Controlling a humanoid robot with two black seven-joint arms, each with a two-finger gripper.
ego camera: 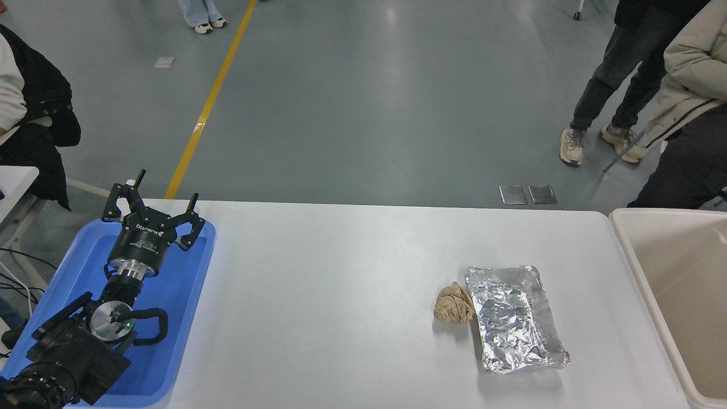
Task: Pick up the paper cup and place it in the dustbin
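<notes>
Looking at the lower left of the frame, I see my left gripper [161, 190] parked over the blue tray [187, 284], jaws spread wide and holding nothing. The dustbin [627, 250] sits far off at the right edge, beyond the foil tray [514, 318] and brown paper ball [453, 304].

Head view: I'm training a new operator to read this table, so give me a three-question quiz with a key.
1. True or false: the left gripper hangs open over the blue tray.
2. What touches the foil tray on its left side? A) a paper cup B) a crumpled brown paper ball C) nothing
3. Fill in: the dustbin stands at the table's ___ end.

Key: 1 true. 2 B. 3 right. No paper cup shows on the table, and the right arm is out of view.
</notes>
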